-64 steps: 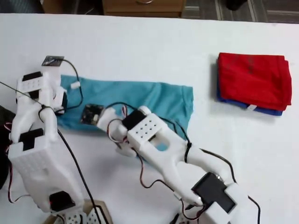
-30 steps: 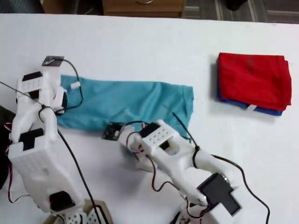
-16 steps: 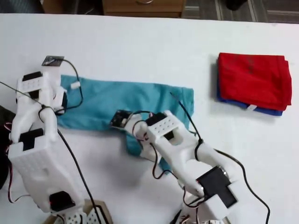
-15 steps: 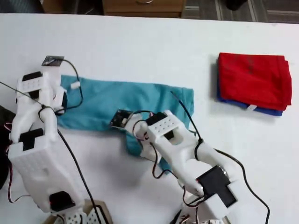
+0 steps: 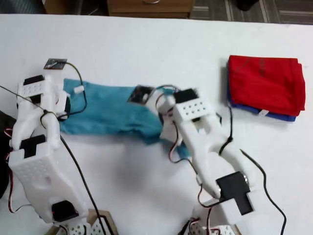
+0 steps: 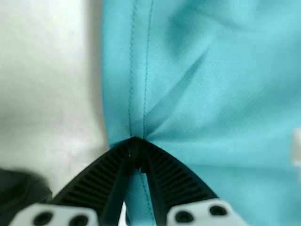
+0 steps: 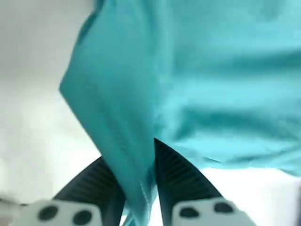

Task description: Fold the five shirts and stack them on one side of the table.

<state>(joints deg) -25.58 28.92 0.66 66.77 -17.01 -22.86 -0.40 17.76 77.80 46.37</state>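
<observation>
Plainly, the one label to be seen is a small white tag (image 5: 264, 113) at the lower edge of the folded stack in the upper right of the high view, and any print on it is too small to read. That stack is a red shirt (image 5: 266, 83) lying on a blue shirt (image 5: 243, 105), whose edge peeks out along the left and bottom sides.

A teal shirt (image 5: 107, 110) lies as a long band across the middle left of the white worktop (image 5: 146, 44). The left tool (image 6: 135, 143) is clenched on its left end, pinching the double-stitched hem (image 6: 138, 70) just inside the cloth's edge. The right tool (image 7: 131, 155) is grasping a raised fold of the same shirt at its right end, with cloth hanging between the fingers.

White worktop shows in a broad strip across the top of the high view up to its far edge, where a wooden cabinet (image 5: 149, 7) stands beyond. More white surface separates the teal shirt from the stack, and they lie well apart.
</observation>
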